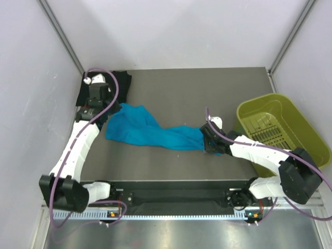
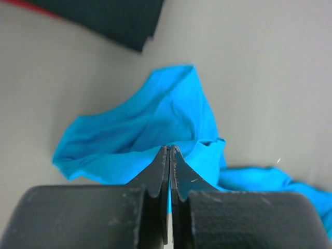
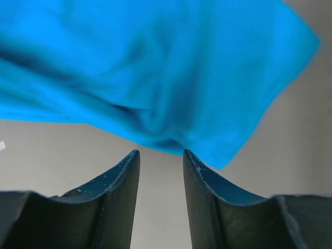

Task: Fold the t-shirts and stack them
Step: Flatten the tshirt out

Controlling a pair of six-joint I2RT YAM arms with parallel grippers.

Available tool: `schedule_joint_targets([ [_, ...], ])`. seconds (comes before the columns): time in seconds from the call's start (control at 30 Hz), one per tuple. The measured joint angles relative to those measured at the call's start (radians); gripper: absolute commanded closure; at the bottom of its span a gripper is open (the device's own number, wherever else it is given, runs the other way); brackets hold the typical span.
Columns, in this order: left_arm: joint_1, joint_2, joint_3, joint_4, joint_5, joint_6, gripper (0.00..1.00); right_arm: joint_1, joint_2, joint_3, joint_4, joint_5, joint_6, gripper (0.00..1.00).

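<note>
Black t-shirt (image 1: pixel 122 83) lies at the far left corner of the bench (image 1: pixel 197 91), partly hidden under the left arm's wrist. In the left wrist view the frame cuts it off, and a thin red edge (image 2: pixel 23 5) shows beneath it, too little to identify. Left claw (image 2: pixel 169 151) is closed, its tips empty above the teal t-shirt (image 1: pixel 150 132); from above, the tips themselves cannot be made out. The teal t-shirt runs as a crumpled band from left of centre toward the right, where the right arm covers its end. Right claw (image 3: pixel 161 153) has its jaws apart with nothing between them, and blurred teal cloth lies just beyond the tips. The bench surface is plain grey-brown, enclosed by pale walls (image 1: pixel 181 36) on the left, far and right sides. A yellow-green bin (image 1: pixel 290 116) sits at the right edge. Bare surface shows between the teal band and the far edge, and again between it and the near edge.
</note>
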Motion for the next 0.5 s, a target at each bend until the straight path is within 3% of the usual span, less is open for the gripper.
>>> schedule_joint_targets([
  [0.37, 0.005, -0.194, 0.026, -0.005, -0.052, -0.002, 1.00, 0.000, 0.094, 0.019, -0.053, 0.175, 0.029, 0.61],
  [0.5, 0.005, -0.197, -0.002, -0.009, -0.070, -0.001, 1.00, 0.000, 0.100, 0.019, -0.055, 0.193, 0.034, 0.69],
])
